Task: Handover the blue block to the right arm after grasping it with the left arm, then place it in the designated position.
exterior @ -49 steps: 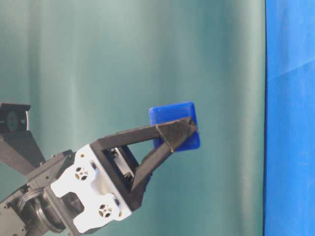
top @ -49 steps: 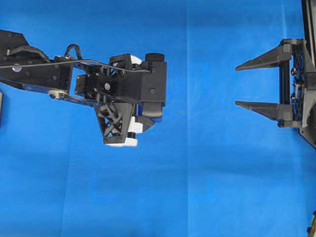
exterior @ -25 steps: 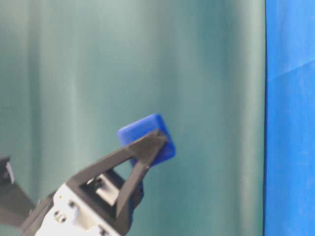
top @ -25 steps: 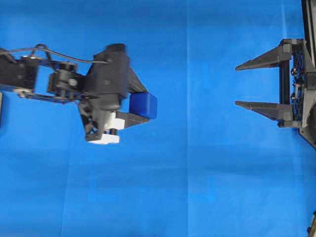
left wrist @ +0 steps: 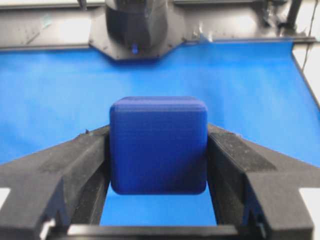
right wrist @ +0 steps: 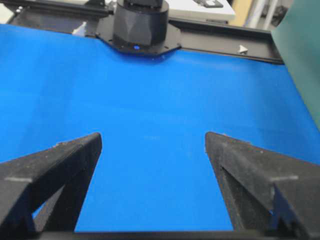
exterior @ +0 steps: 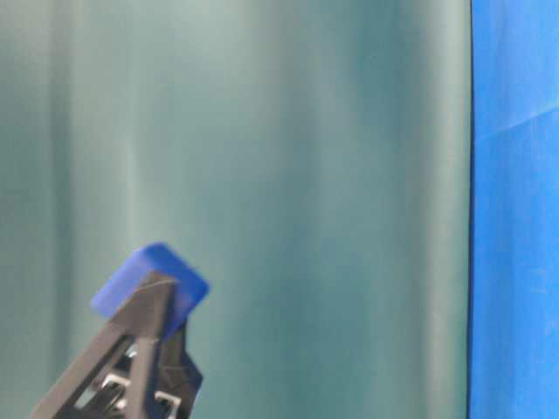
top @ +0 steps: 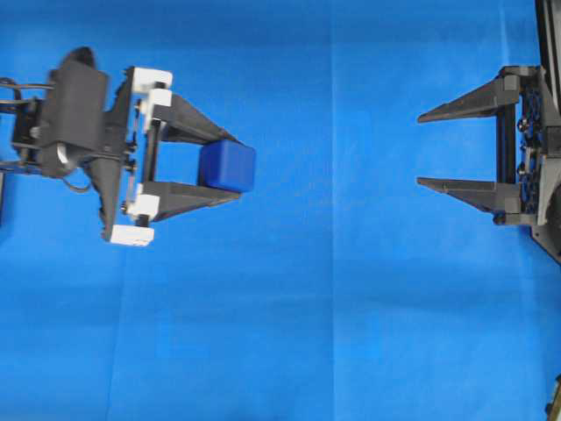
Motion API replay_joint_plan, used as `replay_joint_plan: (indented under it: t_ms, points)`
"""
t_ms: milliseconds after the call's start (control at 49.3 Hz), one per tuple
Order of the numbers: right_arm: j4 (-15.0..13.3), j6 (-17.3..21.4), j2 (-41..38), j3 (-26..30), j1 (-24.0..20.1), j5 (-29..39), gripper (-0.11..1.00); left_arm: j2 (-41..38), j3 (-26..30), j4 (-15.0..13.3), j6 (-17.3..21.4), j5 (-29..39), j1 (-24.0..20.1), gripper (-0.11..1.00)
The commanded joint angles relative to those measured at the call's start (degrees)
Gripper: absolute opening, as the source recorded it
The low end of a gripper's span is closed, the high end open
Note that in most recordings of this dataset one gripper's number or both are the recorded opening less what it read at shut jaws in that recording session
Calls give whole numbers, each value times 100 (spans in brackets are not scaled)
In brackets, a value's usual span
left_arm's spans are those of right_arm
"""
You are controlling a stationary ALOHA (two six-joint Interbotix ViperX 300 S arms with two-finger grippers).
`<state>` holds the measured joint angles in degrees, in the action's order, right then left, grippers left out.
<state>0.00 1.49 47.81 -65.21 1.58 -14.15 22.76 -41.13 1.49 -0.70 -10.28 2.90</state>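
Overhead view: left gripper (top: 230,167) sits over the left part of the blue cloth (top: 351,333), fingers pointing toward the right edge. The blue block (top: 227,166) is clamped between its fingertips, one finger on each side face. White rail-end blocks (top: 151,83) show behind the fingers. Right gripper (top: 425,151) is at the right edge, fingers pointing toward the left edge, spread wide with nothing between them. The two grippers are well apart, roughly in line with each other.

Table-level view: the block (exterior: 148,278) appears low at left, raised in front of a green backdrop (exterior: 306,175), tilted, pinched at the finger tips (exterior: 148,301).

Left wrist view: block (left wrist: 158,145) fills the gap between both fingers (left wrist: 75,165), pressed against each pad, clear of the cloth (left wrist: 60,100) below. The opposite arm's base (left wrist: 135,25) lies at the cloth's far edge.

Right wrist view: right fingers (right wrist: 60,165) held apart, only bare cloth (right wrist: 155,135) between them.
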Motion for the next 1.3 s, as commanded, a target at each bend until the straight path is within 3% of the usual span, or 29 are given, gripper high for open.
replay_joint_plan:
  t_ms: [0,385,507,730,852,1075,1277]
  points:
    - [-9,0,-26,158,18,-44,96,193,-35,-9,9,-299,-18,48]
    - [-132,-114,-26,185,18,0,96,229,-114,-35,-35,-334,-18,48]
    - [-589,-422,-26,211,18,62,95,229,-132,-35,-44,-334,-26,48]
    - [-1362,-1327,0,457,18,316,94,220,-132,-44,-70,-334,-18,48]
    - [-1784,-1942,18,606,18,519,94,220,-123,-53,-70,-343,-18,48]
    - [-2848,-3226,18,677,18,536,94,220,-123,-53,-79,-360,-26,48]
    - [-3568,-3999,0,677,18,501,94,220,-132,-53,-79,-360,-18,48]
